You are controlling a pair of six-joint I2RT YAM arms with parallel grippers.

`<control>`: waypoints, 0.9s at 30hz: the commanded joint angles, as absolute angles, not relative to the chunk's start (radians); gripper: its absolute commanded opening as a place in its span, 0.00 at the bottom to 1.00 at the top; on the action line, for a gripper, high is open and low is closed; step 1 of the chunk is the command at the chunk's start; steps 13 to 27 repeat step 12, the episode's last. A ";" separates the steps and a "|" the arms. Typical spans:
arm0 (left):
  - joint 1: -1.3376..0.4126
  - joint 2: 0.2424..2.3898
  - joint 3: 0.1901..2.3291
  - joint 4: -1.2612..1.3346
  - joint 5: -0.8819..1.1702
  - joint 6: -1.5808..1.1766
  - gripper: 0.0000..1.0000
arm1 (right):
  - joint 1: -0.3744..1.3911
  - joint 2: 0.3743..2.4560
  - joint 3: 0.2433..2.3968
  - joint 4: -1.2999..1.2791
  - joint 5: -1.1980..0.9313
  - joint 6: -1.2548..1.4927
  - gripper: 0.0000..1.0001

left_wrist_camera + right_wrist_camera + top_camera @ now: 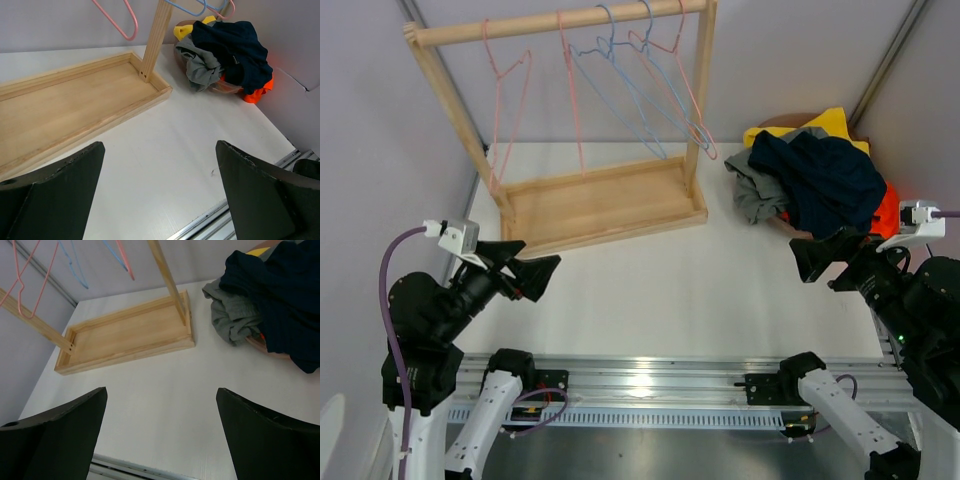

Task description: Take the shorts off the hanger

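Observation:
The shorts lie in a heap at the right rear of the table: navy (pixel 825 180) on top, grey (pixel 752 195) at its left, yellow (pixel 825 125) behind, orange (pixel 888 212) at its right. The light blue pair is hidden. The heap also shows in the left wrist view (pixel 230 47) and the right wrist view (pixel 280 300). Several bare wire hangers, pink (pixel 505 75) and blue (pixel 630 90), hang on the wooden rack (pixel 600 200). My left gripper (pixel 535 275) is open and empty at the near left. My right gripper (pixel 820 258) is open and empty just in front of the heap.
The rack's wooden base tray (pixel 65 100) stands at the rear left, its upright post (pixel 167 277) next to the heap. A brown basket rim (pixel 222 89) shows under the shorts. Grey walls close the back and sides. A metal rail (pixel 650 385) runs along the near edge.

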State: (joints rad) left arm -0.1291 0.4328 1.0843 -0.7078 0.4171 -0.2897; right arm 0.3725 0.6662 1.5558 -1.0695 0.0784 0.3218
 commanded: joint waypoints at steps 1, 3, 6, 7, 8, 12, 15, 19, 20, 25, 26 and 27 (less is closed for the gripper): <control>-0.135 0.431 1.111 -0.675 0.440 -0.311 0.99 | 0.290 0.664 1.574 -1.063 -0.084 0.269 0.99; -0.135 0.428 1.105 -0.672 0.448 -0.310 0.99 | 0.229 0.663 1.574 -1.054 -0.127 0.259 0.99; -0.135 0.425 1.101 -0.666 0.459 -0.311 0.99 | 0.175 0.654 1.565 -1.035 -0.184 0.245 1.00; -0.135 0.426 1.103 -0.664 0.462 -0.311 0.99 | 0.169 0.652 1.562 -1.028 -0.193 0.244 0.99; -0.135 0.428 1.104 -0.664 0.462 -0.311 0.99 | 0.161 0.650 1.554 -1.023 -0.204 0.244 0.99; -0.135 0.433 1.115 -0.664 0.457 -0.308 0.99 | 0.156 0.644 1.532 -1.017 -0.200 0.245 0.99; -0.135 0.433 1.115 -0.664 0.457 -0.308 0.99 | 0.156 0.644 1.532 -1.017 -0.200 0.245 0.99; -0.135 0.433 1.115 -0.664 0.457 -0.308 0.99 | 0.156 0.644 1.532 -1.017 -0.200 0.245 0.99; -0.135 0.433 1.115 -0.664 0.457 -0.308 0.99 | 0.156 0.644 1.532 -1.017 -0.200 0.245 0.99; -0.135 0.433 1.115 -0.664 0.457 -0.308 0.99 | 0.156 0.644 1.532 -1.017 -0.200 0.245 0.99; -0.135 0.433 1.115 -0.664 0.457 -0.308 0.99 | 0.156 0.644 1.532 -1.017 -0.200 0.245 0.99; -0.135 0.433 1.115 -0.664 0.457 -0.308 0.99 | 0.156 0.644 1.532 -1.017 -0.200 0.245 0.99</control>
